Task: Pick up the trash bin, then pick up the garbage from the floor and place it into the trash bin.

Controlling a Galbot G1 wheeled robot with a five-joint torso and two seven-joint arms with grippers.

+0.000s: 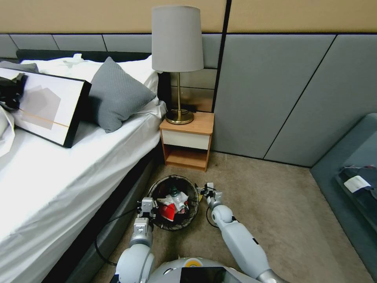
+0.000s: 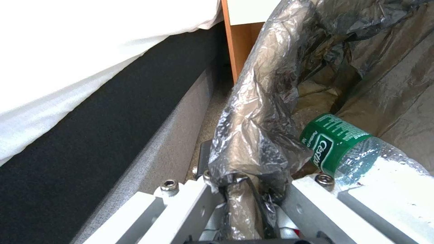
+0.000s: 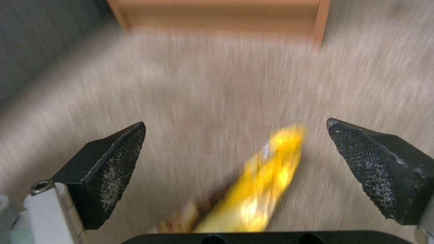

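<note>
The trash bin [image 1: 193, 214], a round bucket lined with a black bag, is held up off the floor [image 1: 275, 212] beside the bed. My left gripper [image 1: 148, 205] is shut on its near-left rim; in the left wrist view the gripper [image 2: 244, 179] clamps the bag-covered rim [image 2: 257, 112]. Garbage lies inside: red-and-white packets [image 1: 169, 210] and a clear bottle [image 2: 343, 145] with a green label. My right gripper [image 1: 208, 191] hangs low just right of the bin. It is open [image 3: 236, 123], with a yellow wrapper [image 3: 267, 169] lying on the carpet between its fingers, untouched by either pad.
A wooden nightstand [image 1: 187, 137] with a lamp [image 1: 177, 39] stands just beyond the bin. The bed [image 1: 59, 169] and its dark base run along the left. A grey sofa [image 1: 353, 177] fills the right edge. Open carpet lies right of my right arm.
</note>
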